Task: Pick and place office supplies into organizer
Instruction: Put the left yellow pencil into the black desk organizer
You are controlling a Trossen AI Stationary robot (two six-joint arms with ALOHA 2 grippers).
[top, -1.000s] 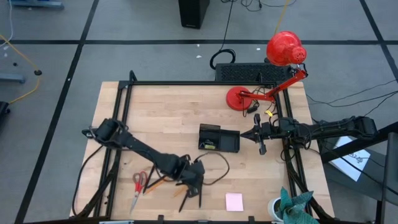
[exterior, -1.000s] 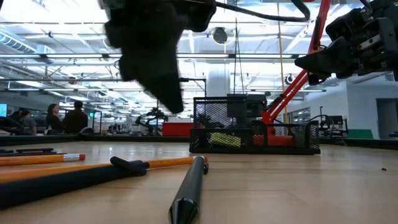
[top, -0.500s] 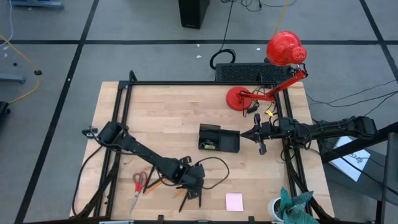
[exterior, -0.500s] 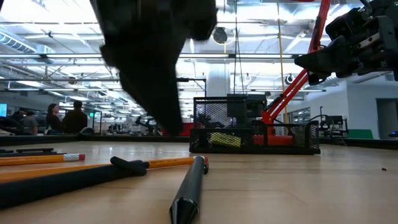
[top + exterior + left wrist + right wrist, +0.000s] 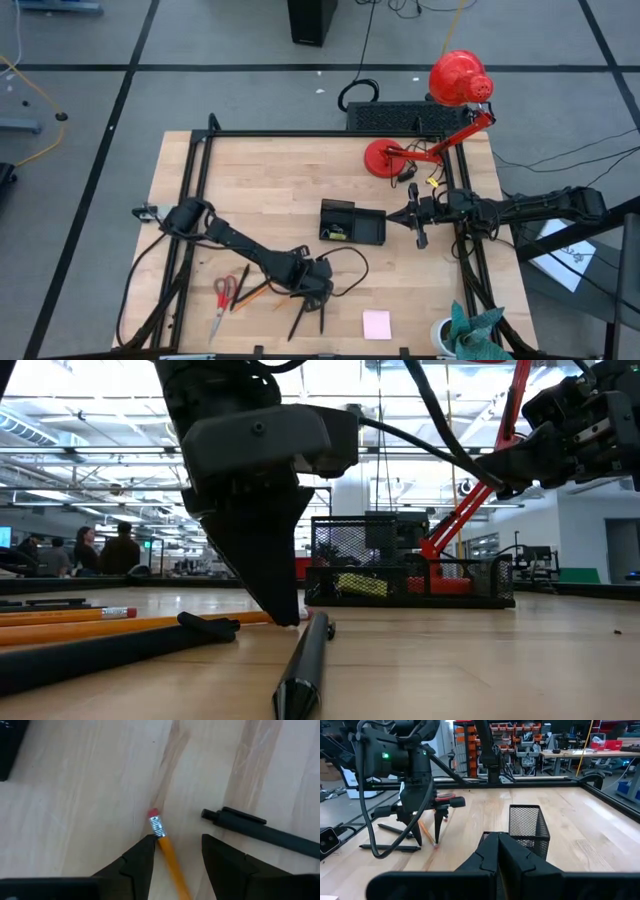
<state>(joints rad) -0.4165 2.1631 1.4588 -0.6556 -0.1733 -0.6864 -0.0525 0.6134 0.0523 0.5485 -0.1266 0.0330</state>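
Left gripper (image 5: 177,851) down at the surface (image 5: 260,190), fingers parted narrowly on either side of an orange pencil (image 5: 167,851) just behind its eraser end, one finger touching or nearly touching the shaft, nothing gripped yet. Right gripper (image 5: 421,240) hanging off to the right of the organizer (image 5: 352,222), fingers pressed together and empty.

Progress, judged from how things lie: early. Only a yellow-green piece (image 5: 362,585) visible inside the organizer's mesh in the low view; everything else apparently on the wood. Organizer standing near the middle of the surface, well apart from the cluster of supplies at the near-left edge.

Count, as far as visible:
- one pair of red-handled scissors (image 5: 223,297), lying left of the left gripper
- pencils: at least two, with the one between the fingers and another (image 5: 60,615) lying flat farther left in the low view; exact number hard to tell from above
- black pens: at least two, one (image 5: 302,670) pointing toward the low camera and one (image 5: 260,830) just beside the pencil in the left wrist view, possibly the same pen
- one pink sticky-note pad (image 5: 376,324), near the front edge, apart from the rest
- clips: too small to make out

Left to do, by this reckoning: scissors, pens, pencils, pad
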